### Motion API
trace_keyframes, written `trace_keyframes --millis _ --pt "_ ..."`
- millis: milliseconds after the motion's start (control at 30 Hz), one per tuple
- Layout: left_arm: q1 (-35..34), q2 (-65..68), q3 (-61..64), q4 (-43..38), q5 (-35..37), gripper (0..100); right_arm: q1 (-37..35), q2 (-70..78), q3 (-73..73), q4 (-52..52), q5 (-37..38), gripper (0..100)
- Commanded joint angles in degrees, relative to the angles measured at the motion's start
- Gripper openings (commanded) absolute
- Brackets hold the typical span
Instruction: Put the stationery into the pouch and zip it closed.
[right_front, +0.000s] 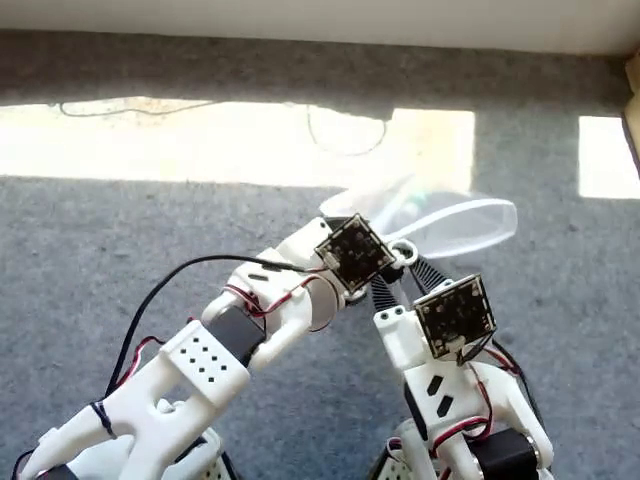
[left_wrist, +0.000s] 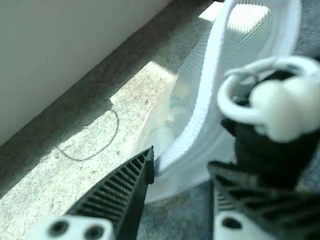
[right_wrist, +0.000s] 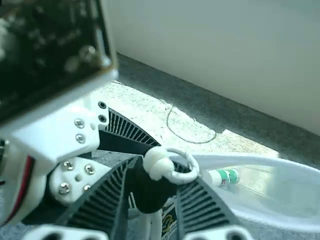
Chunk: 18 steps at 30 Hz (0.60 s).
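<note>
The right fingers (right_wrist: 107, 200) are closed on the black zip pull (right_wrist: 150, 192). Its white knot and ring sit just above their tips. The translucent pouch (right_wrist: 270, 185) stretches away beyond those tips, and a white stick with a green band (right_wrist: 225, 176) lies inside it, close behind the ring.

The left fingers (left_wrist: 125, 192) stand moderately apart. The pouch's white zip edge (left_wrist: 200, 100) runs between them and touches one tip. Just past the other finger is the zip pull, knot and ring uppermost.

From above, the left arm (right_front: 260, 310) slants in low towards the pouch's near end. The right arm (right_front: 450, 390) stands steeper beside it with its wrist tipped forward. The two wrists are nearly touching, and the pouch fans out beyond both sets of fingers.

The counter (right_front: 120, 250) is covered in grey carpet-like fabric. A bright strip of sunlight (right_front: 200, 140) falls across it beyond the pouch, and a thin cable (right_wrist: 185, 130) lies looped in that strip. A pale wall (right_wrist: 225, 50) rises behind.
</note>
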Motion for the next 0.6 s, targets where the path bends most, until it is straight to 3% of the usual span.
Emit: trace_keyframes --millis 0,300,567 --pt "2.3 -0.9 0.0 -2.5 0.3 13 0.0 -0.7 -3.2 -0.2 0.1 0.8" --pt "2.1 -1.0 0.3 -2.8 0.2 1 0.4 -0.7 -3.6 -0.3 0.1 0.8" --pt "2.0 -1.0 0.4 -2.6 0.2 1 3.7 -1.3 -2.9 -5.3 -2.5 0.8"
